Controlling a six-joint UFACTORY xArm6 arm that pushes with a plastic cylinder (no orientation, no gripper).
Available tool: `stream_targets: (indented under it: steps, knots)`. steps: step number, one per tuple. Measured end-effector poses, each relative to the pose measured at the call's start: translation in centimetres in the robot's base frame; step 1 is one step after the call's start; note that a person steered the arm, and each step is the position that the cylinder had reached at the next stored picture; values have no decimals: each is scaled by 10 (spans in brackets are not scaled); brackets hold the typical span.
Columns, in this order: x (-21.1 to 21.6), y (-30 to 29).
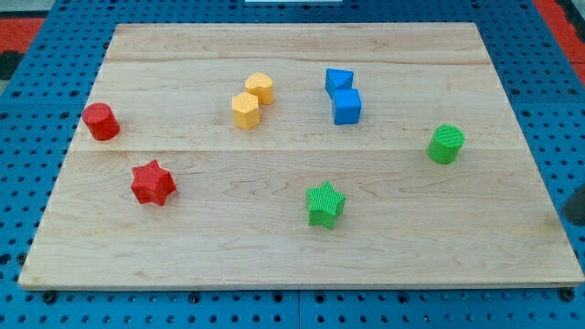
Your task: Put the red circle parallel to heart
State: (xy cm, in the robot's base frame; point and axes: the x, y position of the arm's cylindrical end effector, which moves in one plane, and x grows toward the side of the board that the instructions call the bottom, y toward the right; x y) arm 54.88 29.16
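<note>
Far left of yellow heart (260,87), red circle (101,122).

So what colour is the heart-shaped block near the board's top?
Yellow: the heart touches a yellow hexagon, seen plainly in the camera view.

The place looked like a robotics lab bench: a pale wooden worktop (292,247) lay on a blue perforated base (27,110), with small coloured plastic test blocks (347,106) spread across it under even lighting.
</note>
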Motion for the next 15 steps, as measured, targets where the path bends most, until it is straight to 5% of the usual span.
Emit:
stream_targets:
  steps: [3, 7, 11, 13, 15]
  knots:
    - [70, -140]
    - [50, -476]
    - [-70, -594]
    - [-162, -530]
    - [-177, -528]
